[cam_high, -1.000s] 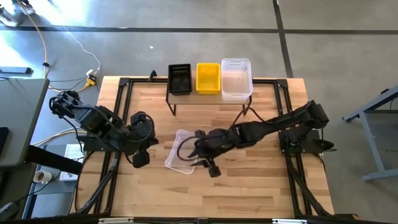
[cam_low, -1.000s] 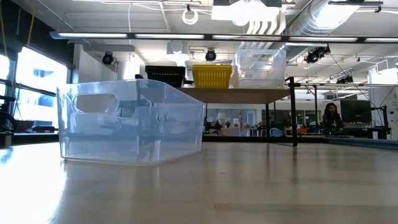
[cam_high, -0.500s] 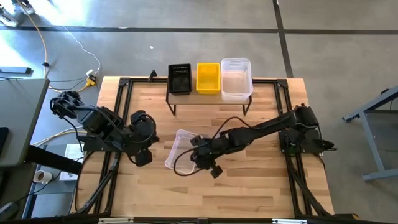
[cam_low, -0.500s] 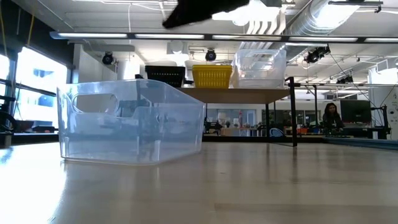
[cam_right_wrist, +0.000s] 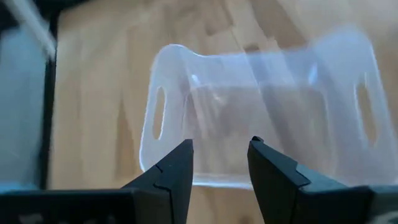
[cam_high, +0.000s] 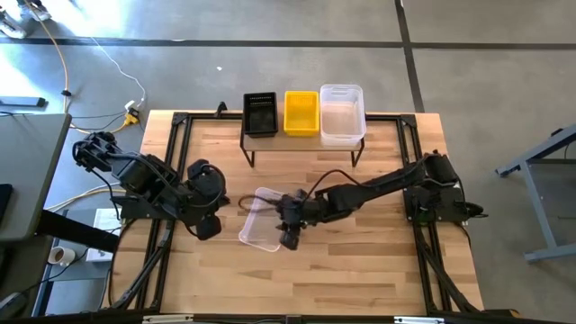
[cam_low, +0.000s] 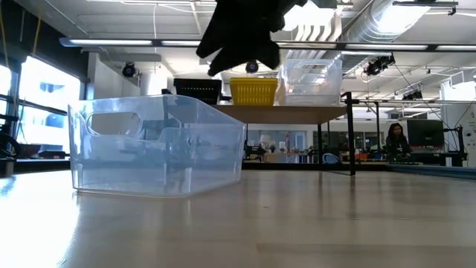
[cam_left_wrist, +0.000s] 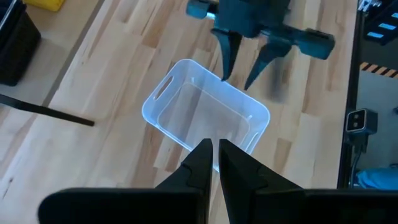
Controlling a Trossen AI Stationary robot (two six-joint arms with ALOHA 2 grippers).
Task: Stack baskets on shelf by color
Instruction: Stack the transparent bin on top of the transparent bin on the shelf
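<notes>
One clear basket [cam_high: 262, 220], light, rigid, likely slippery: open right gripper [cam_high: 288, 236] hovers above its rim; left gripper [cam_high: 206, 225] shut.

A grey concrete floor [cam_high: 504, 72] surrounds the wooden bench [cam_high: 360, 270], crossed by dark seams. A yellow cable [cam_high: 67, 67] trails over it at ten o'clock, and a grey metal frame [cam_high: 544, 180] stands at three o'clock. Level across the bench, bright windows [cam_low: 37, 104] sit left, silver ducting [cam_low: 387, 18] and strip lights [cam_low: 446, 47] overhead, a seated person [cam_low: 396, 138] far right.
</notes>
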